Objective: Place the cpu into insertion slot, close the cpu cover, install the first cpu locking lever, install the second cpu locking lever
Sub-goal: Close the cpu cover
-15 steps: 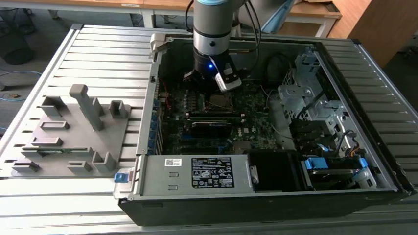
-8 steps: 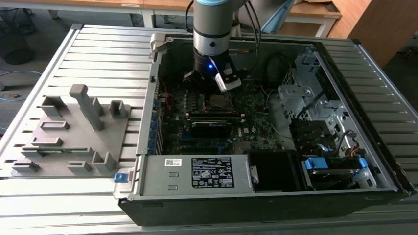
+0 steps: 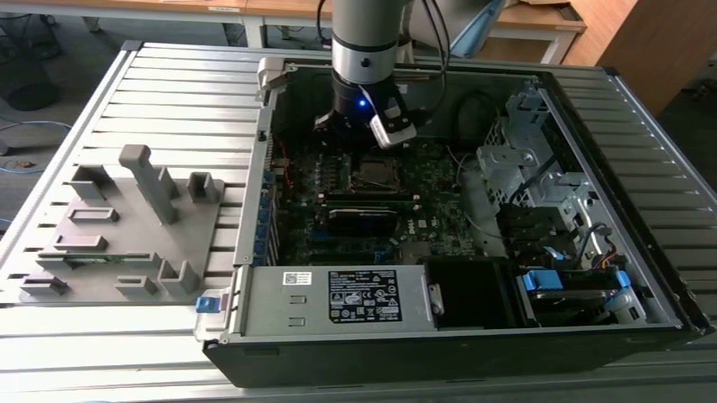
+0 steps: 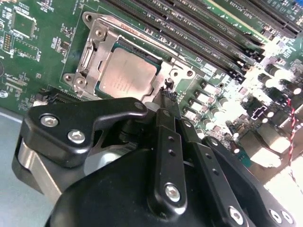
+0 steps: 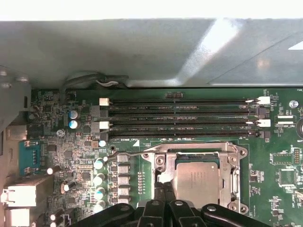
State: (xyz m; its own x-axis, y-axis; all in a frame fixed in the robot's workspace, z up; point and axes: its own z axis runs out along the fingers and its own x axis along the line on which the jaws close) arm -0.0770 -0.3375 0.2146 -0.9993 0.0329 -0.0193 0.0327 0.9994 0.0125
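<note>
The cpu [image 4: 125, 75] [image 5: 196, 182] lies flat in its socket on the green motherboard [image 3: 375, 174]. The silvery cpu cover [image 4: 94, 52] [image 5: 194, 153] is down over its edges, and the metal top shows through the window. A thin wire locking lever [image 5: 127, 153] runs along the socket's edge beside the memory slots. My gripper [image 4: 165, 97] [image 5: 163, 188] is shut, its tips pressed together at a socket corner next to the cover. Whether they pinch a lever I cannot tell. In the exterior view the gripper [image 3: 353, 138] hangs inside the open case, just above the socket.
Several long memory slots [image 5: 180, 118] [image 4: 199, 33] run beside the socket, with capacitors [image 5: 98, 177] nearby. The case wall [image 5: 142, 52] rises behind them. A drive cage [image 3: 526, 159] and cables stand at the exterior view's right. The power supply [image 3: 336, 298] sits in front, and a grey fixture [image 3: 123, 227] outside the case.
</note>
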